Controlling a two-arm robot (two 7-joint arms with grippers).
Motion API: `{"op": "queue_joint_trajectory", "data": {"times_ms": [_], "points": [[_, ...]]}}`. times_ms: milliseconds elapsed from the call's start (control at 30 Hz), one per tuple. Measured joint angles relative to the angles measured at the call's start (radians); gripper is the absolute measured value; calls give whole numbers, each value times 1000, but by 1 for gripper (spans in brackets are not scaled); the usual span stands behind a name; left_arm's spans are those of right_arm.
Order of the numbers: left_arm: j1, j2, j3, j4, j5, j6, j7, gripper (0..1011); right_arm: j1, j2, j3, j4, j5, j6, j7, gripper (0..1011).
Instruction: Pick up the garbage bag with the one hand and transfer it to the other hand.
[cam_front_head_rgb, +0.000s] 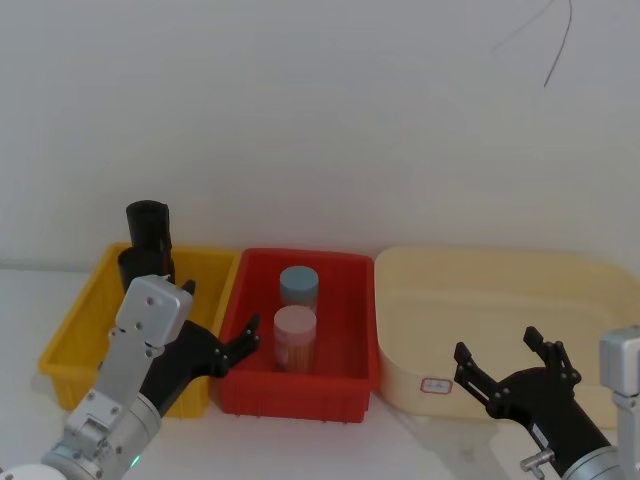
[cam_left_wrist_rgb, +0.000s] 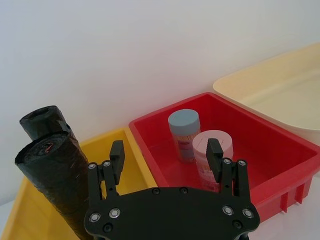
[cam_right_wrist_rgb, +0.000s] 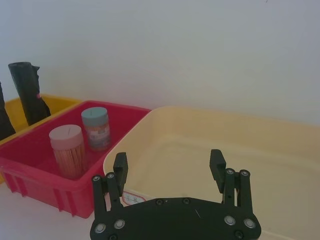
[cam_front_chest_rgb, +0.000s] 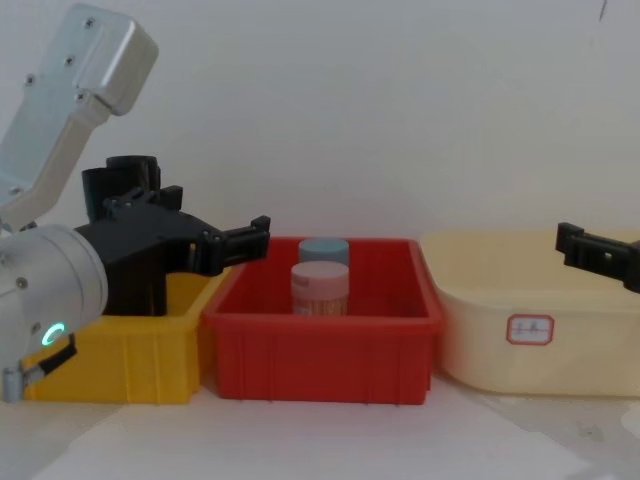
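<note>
Two matte-black garbage bag rolls stand upright in the back left corner of the yellow bin (cam_front_head_rgb: 68, 342). The taller roll (cam_front_head_rgb: 148, 226) rises above the rim, and the other (cam_front_head_rgb: 134, 268) stands just in front of it. In the left wrist view the nearer roll (cam_left_wrist_rgb: 54, 172) stands left of my fingers, with the second roll (cam_left_wrist_rgb: 42, 124) behind it. My left gripper (cam_front_head_rgb: 218, 316) is open and holds nothing. It hovers over the wall between the yellow and red bins, right of the rolls. My right gripper (cam_front_head_rgb: 497, 347) is open and holds nothing, in front of the cream bin.
A red bin (cam_front_head_rgb: 300, 396) in the middle holds a blue-lidded jar (cam_front_head_rgb: 299, 285) and a pink-lidded jar (cam_front_head_rgb: 294, 336). A large cream bin (cam_front_head_rgb: 480, 262) with a small label sits on the right. A white wall stands close behind all three bins.
</note>
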Motion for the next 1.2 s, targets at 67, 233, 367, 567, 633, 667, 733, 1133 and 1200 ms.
{"op": "queue_joint_trajectory", "data": {"times_ms": [67,233,367,567,633,667,733,1133,1200], "points": [[0,0,0,0,0,0,0,1001,0,0,0,0,0,0,0,1001],[0,0,0,0,0,0,0,1001,0,0,0,0,0,0,0,1001],[0,0,0,0,0,0,0,1001,0,0,0,0,0,0,0,1001],[0,0,0,0,0,0,0,1001,0,0,0,0,0,0,0,1001],[0,0,0,0,0,0,0,1001,0,0,0,0,0,0,0,1001],[0,0,0,0,0,0,0,1001,0,0,0,0,0,0,0,1001],[0,0,0,0,0,0,0,1001,0,0,0,0,0,0,0,1001],[0,0,0,0,0,0,0,1001,0,0,0,0,0,0,0,1001],[0,0,0,0,0,0,0,1001,0,0,0,0,0,0,0,1001]]}}
